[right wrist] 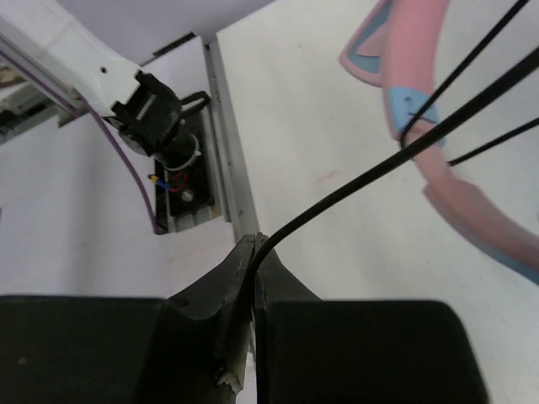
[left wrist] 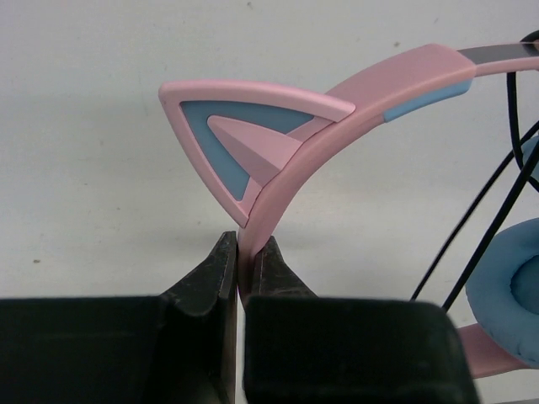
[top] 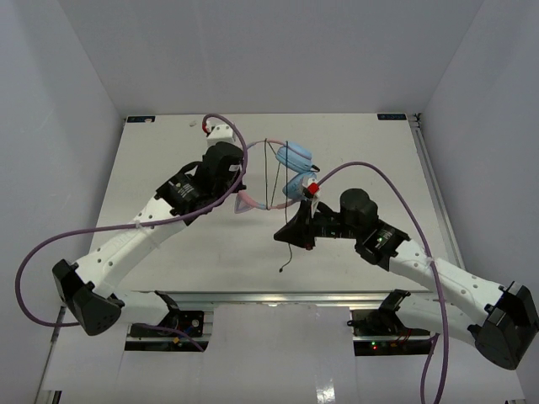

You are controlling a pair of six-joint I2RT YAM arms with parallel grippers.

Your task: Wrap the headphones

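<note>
Left of centre: left pincer (left wrist: 242, 252), clamped on the pink cat-eared plastic headband (left wrist: 337, 109), steadying the small blue-cupped headphones (top: 295, 160) at the white desk's (top: 168, 143) middle. Right of centre: right pincer (right wrist: 255, 250), nipped tight on the thin black cord (right wrist: 379, 164), held taut, likely for winding round the band; loose end dangling lower centre.

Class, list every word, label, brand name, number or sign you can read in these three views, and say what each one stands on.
None can be read in any view. The headphones show no brand or lettering on the pink headband, the ear cup or the black cord. Nothing else in view carries legible writing.
</note>
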